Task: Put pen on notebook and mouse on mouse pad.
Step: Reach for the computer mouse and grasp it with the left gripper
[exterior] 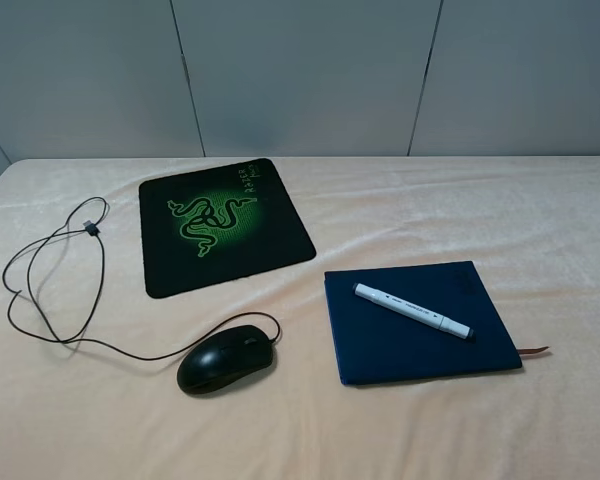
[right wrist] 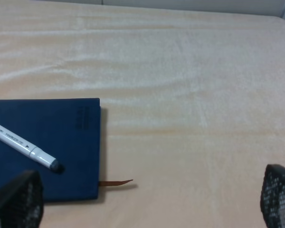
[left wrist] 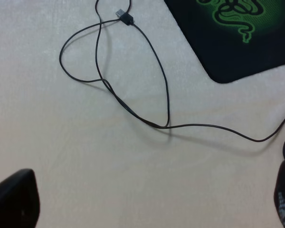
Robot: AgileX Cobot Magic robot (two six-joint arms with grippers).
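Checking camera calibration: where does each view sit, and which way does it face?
Exterior high: mounted high, looking down across the table toward the wall; mouse pad, mouse, notebook, pen; no arm shows.
Left wrist: over the cable and mouse pad corner; left gripper open.
Right wrist: over notebook and pen; right gripper open.
Shared: mouse pad, high and left.

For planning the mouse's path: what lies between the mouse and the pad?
Between mouse and pad, only the cable arcs over bare cloth; the high view shows it.
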